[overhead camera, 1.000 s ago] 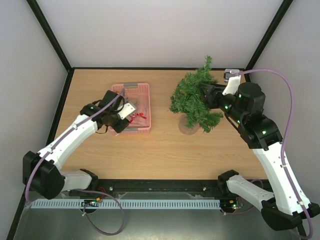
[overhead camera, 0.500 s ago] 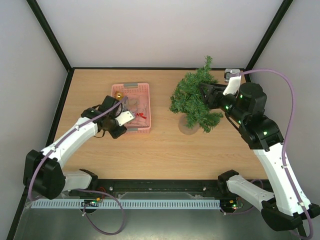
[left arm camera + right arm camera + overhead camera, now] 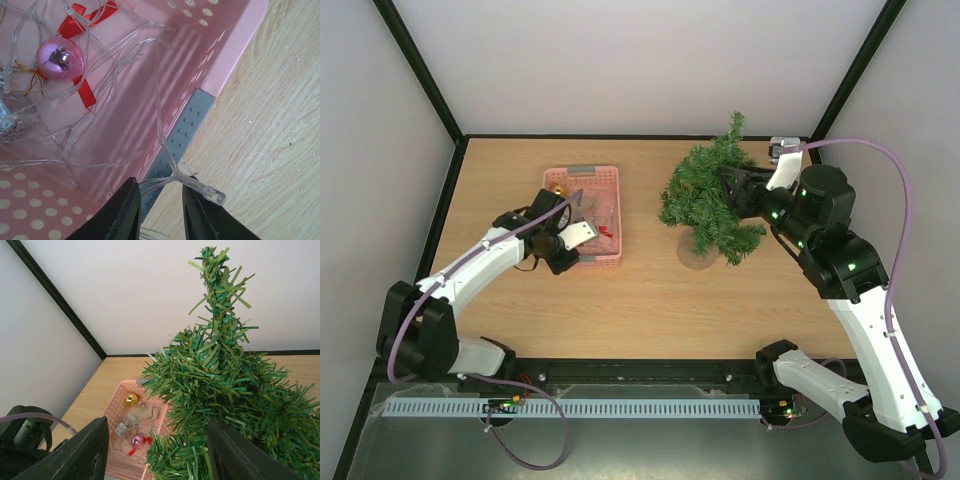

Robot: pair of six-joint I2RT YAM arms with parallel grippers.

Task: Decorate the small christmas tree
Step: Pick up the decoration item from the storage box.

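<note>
At the left, the left gripper [image 3: 159, 184] hangs over the near rim of the pink basket [image 3: 608, 176]. Its two dark fingers [image 3: 127, 212] are cut off by the bottom of the wrist view. They stand apart, and a strand of the clear light string [image 3: 160, 117] crosses the gap at their tips. One small bulb [image 3: 212, 194] lies over the right finger, but I cannot tell whether either finger touches the strand.

The basket is smooth perforated plastic with a studded grey tab [image 3: 186, 132] on its rim. Inside it the string lies tangled over one shiny pink bauble [image 3: 60, 58], one red ribbon [image 3: 88, 95] and a bit of gold thread [image 3: 25, 76]. The left edge of the wrist view cuts off something glassy. One gold bauble [image 3: 558, 189] sits in the far left corner.

The counter [image 3: 650, 295] is pale wood grain.

To the right, well apart from the basket, the small christmas tree [image 3: 705, 205] stands on the counter, a cone of flat dark green needles. Branches half hide its round pale base [image 3: 694, 260]. The right gripper [image 3: 157, 422] is open wide around the foliage on the tree's right side, and needles overlap only its right finger. A small white and grey object [image 3: 782, 148] in the far right corner is too small to make out.
</note>
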